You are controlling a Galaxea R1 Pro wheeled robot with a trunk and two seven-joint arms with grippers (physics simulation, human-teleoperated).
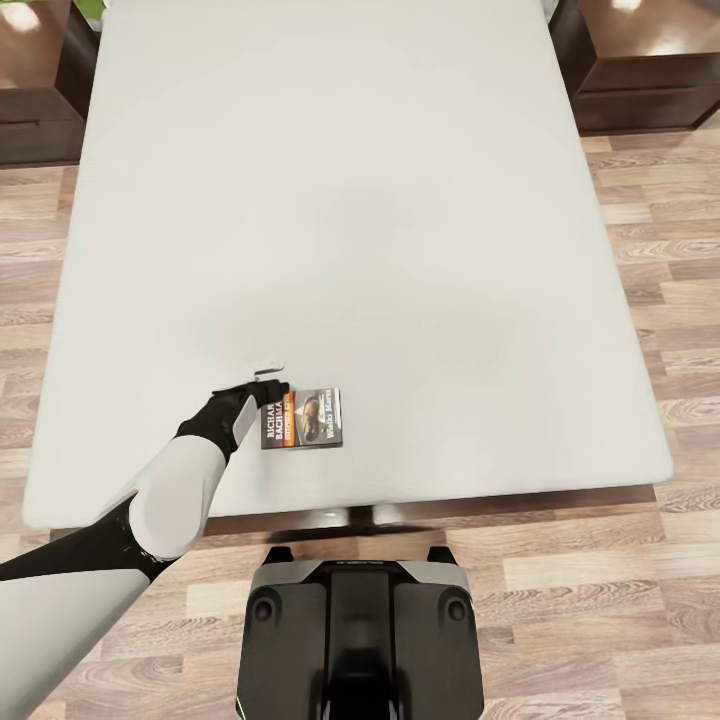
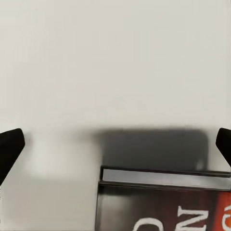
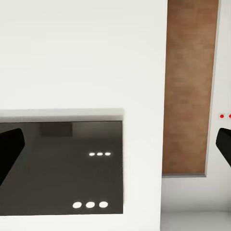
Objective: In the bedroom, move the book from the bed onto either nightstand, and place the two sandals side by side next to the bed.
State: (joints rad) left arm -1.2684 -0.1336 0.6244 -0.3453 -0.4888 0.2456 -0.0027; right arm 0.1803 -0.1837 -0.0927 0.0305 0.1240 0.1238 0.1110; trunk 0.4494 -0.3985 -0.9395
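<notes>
Between wide-spread left fingers (image 2: 10,147): book (image 1: 302,418), flat on bed (image 1: 400,220), not gripped. Nightstands (image 1: 640,60) well beyond, bare. Sandals not in view. Right fingers (image 3: 9,144) apart, holding nothing. Nothing done yet.

Matt pale mattress (image 1: 400,200), glossy dark wooden nightstand (image 1: 640,60), wood-plank floor (image 1: 660,330).

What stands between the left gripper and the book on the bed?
Nothing visible does. The left gripper is open right at the book, near the foot edge of the bed. In the left wrist view the book's edge lies between the fingertips with only bare mattress around it.
</notes>
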